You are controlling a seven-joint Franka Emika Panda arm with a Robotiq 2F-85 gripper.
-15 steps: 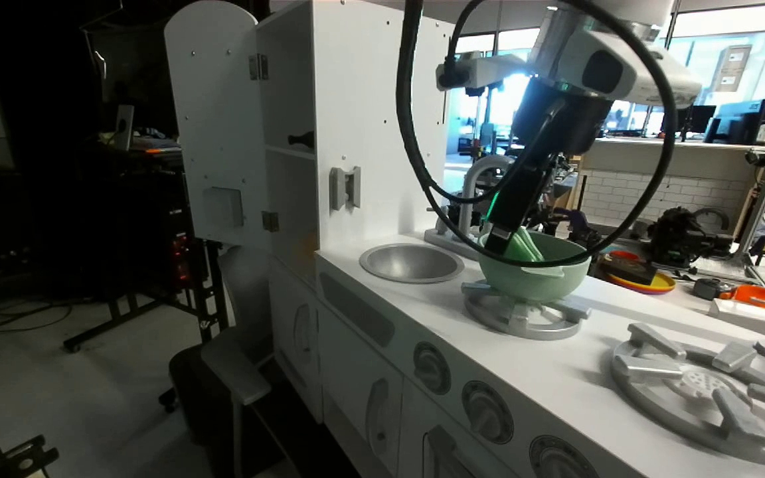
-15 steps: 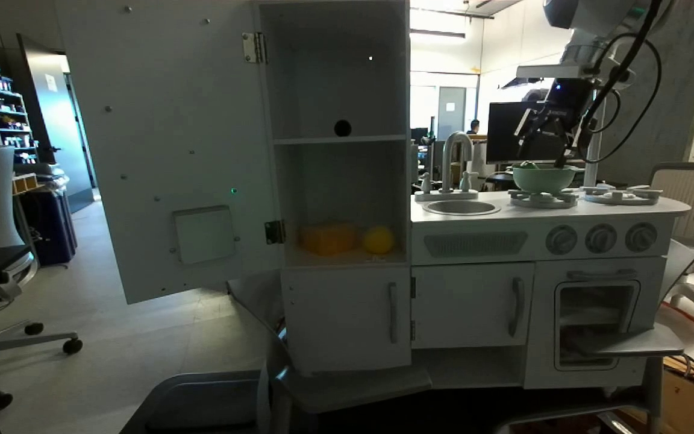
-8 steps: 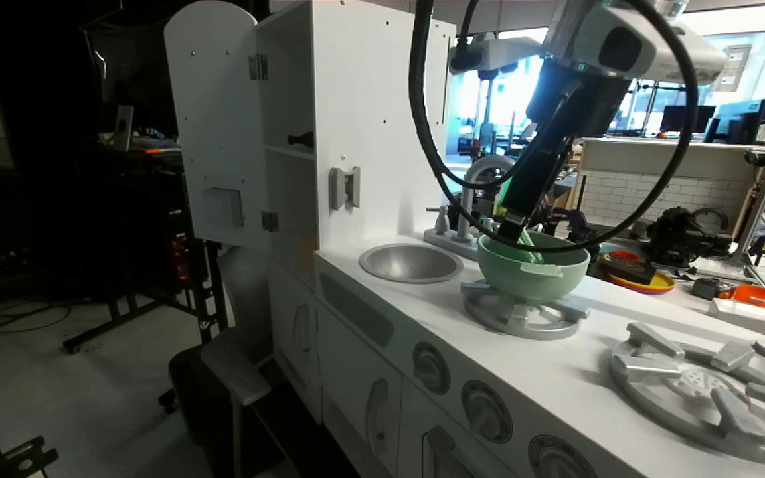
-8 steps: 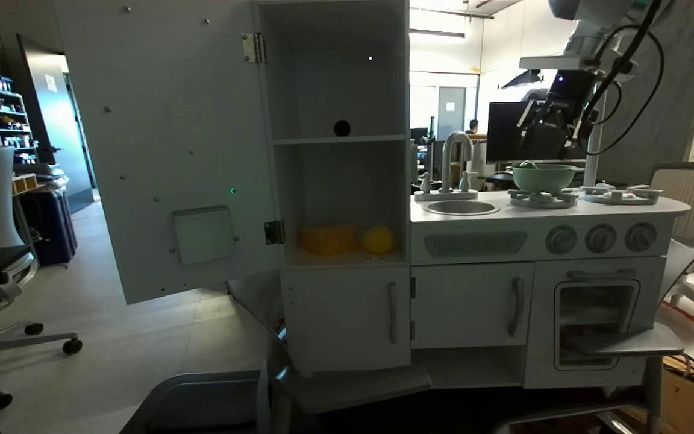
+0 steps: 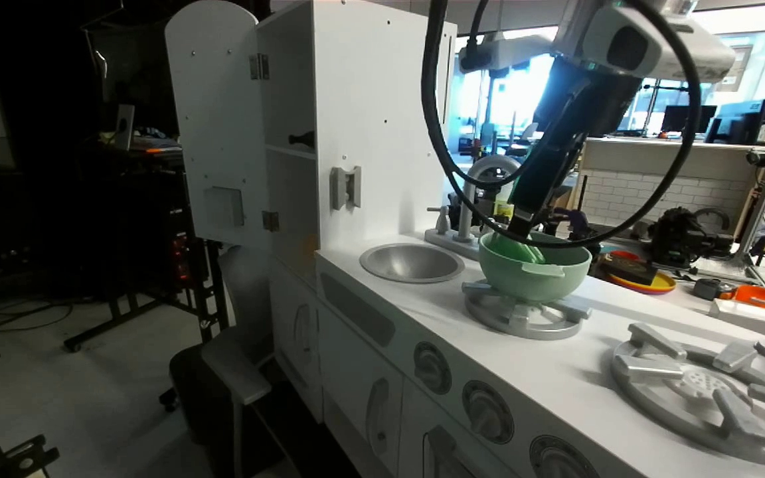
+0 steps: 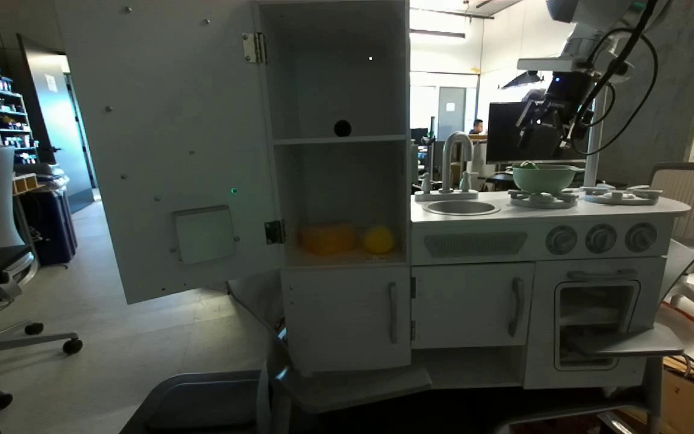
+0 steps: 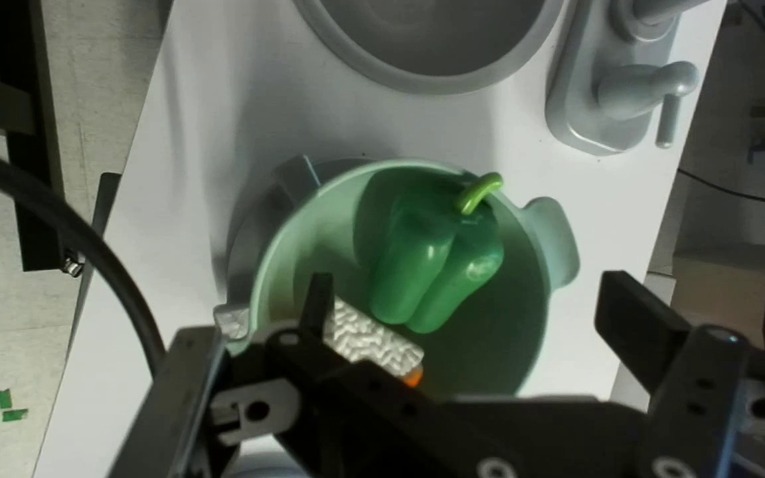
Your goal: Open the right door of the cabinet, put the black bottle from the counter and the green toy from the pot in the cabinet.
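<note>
Inside the pot [image 7: 499, 352] lies the green pepper [image 7: 432, 262], ungripped, my claw [image 7: 470, 309] spread wide. I judge the pepper light, stiff and slick; best clamped across its lobed sides, not the stem [image 7: 478, 193].

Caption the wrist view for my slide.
Open gripper above a mint-green pot holding a green toy pepper.

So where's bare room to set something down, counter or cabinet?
Counter between the sink and the burner under the pot; between that and the other burner; upper cabinet shelf beside the black bottle.
Crowded: the pot, green toy and white piece inside, open pincer above; cabinet floor, orange item and yellow item.
</note>
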